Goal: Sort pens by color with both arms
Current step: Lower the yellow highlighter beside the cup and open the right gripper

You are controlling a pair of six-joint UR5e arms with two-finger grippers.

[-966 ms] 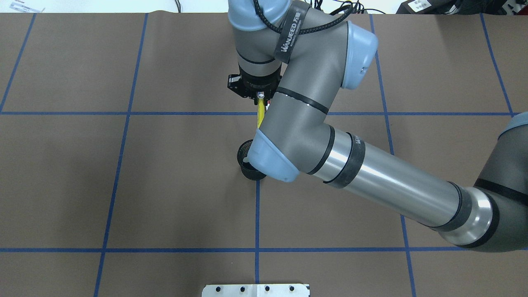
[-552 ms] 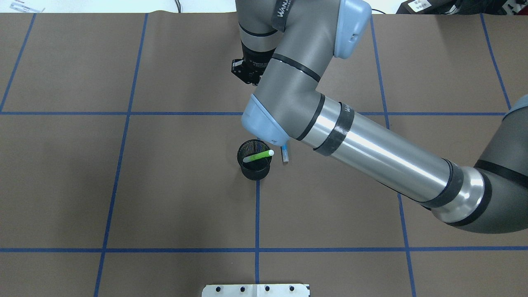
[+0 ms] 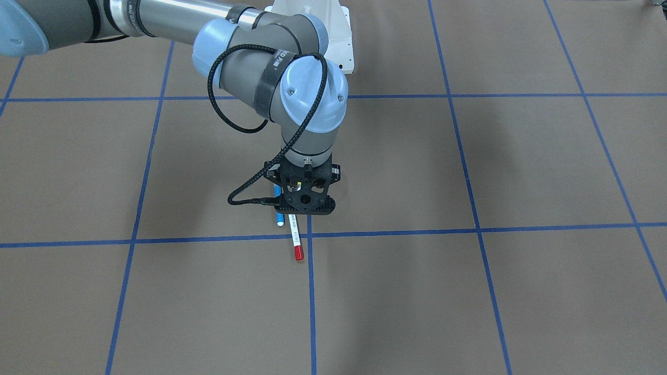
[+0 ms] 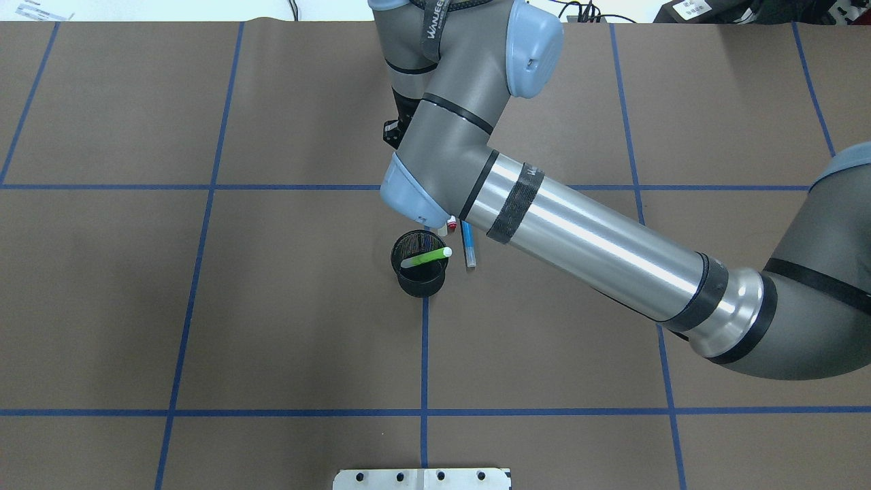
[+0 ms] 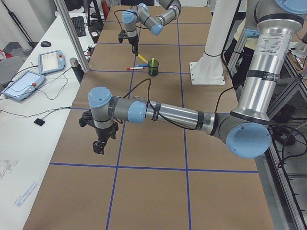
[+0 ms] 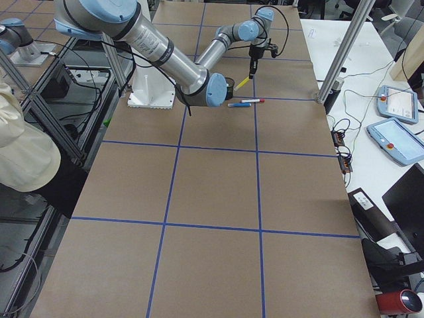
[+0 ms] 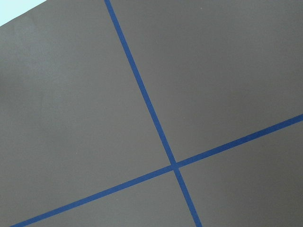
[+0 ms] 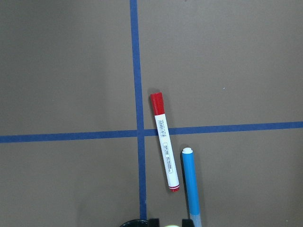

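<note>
My right gripper [image 3: 305, 203] hangs over the table's middle, shut on the top end of the yellow pen [image 6: 242, 83], which dangles tilted below it. The white pen with a red cap [image 8: 165, 142] and the blue pen [image 8: 191, 182] lie side by side on the mat just beyond the fingertips. The bright green pen [image 4: 426, 257] leans inside the black mesh cup [image 4: 418, 275]. In the overhead view the right arm hides most of its gripper. My left gripper [image 5: 100, 143] hovers over bare mat far to the left, and I cannot tell whether it is open or shut.
Brown mat [image 4: 204, 306] with blue tape grid lines covers the table. The white pedestal base [image 3: 333, 36] stands behind the cup. Tablets and cables lie on the side benches [image 6: 391, 119]. A person stands at the edge of the exterior right view [image 6: 26, 152].
The right arm has swung away from me with the yellow pen, uncovering the cup with the green pen, then the blue pen and the red cap.
</note>
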